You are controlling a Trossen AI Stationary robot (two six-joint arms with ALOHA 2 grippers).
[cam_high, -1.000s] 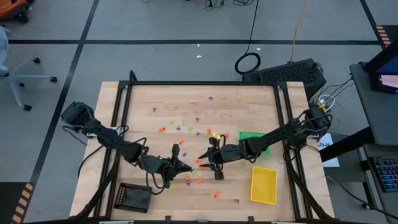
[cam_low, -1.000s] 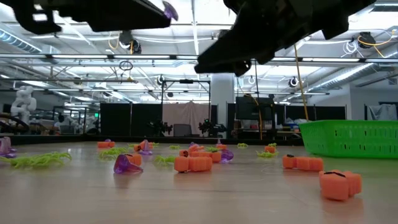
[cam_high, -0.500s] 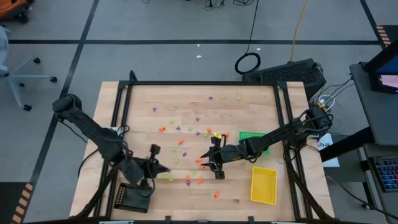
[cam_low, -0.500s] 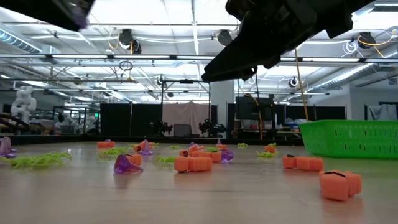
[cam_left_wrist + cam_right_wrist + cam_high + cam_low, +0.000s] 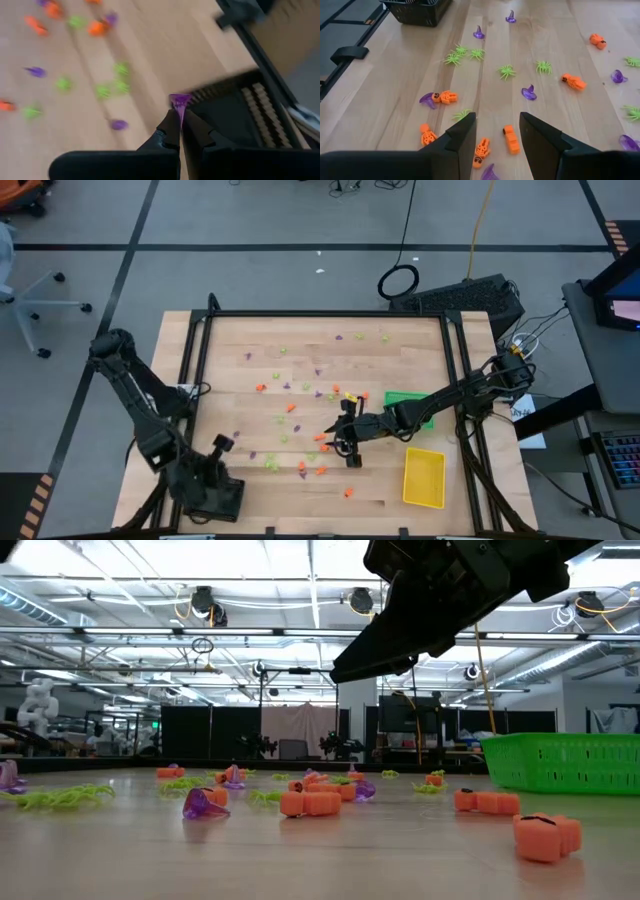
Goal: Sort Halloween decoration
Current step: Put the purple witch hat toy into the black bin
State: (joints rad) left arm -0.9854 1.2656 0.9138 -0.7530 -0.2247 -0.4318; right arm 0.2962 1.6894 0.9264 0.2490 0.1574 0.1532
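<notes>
One purple witch hat (image 5: 179,100) sits pinched at the closed tips of the left gripper (image 5: 178,116), right above the black tray (image 5: 213,499). Well away from that tray, the right gripper (image 5: 496,131) hovers half-open and empty over orange skeletons (image 5: 481,150).

bright, even light falls from the ceiling strip lights (image 5: 250,560) high overhead, and they glare white in the low view. the wooden table (image 5: 300,380) is evenly lit from above with only soft, short shadows under the arms. seen from table height, the right arm (image 5: 440,590) is a black silhouette against that glare, and the near orange trinkets (image 5: 545,836) look a little soft. the left wrist view is smeared with motion blur, its trinkets (image 5: 65,84) mere blobs. the right wrist view is crisp, with the green spiders (image 5: 506,71) sharp, and the plank lines bow slightly toward its edges.
</notes>
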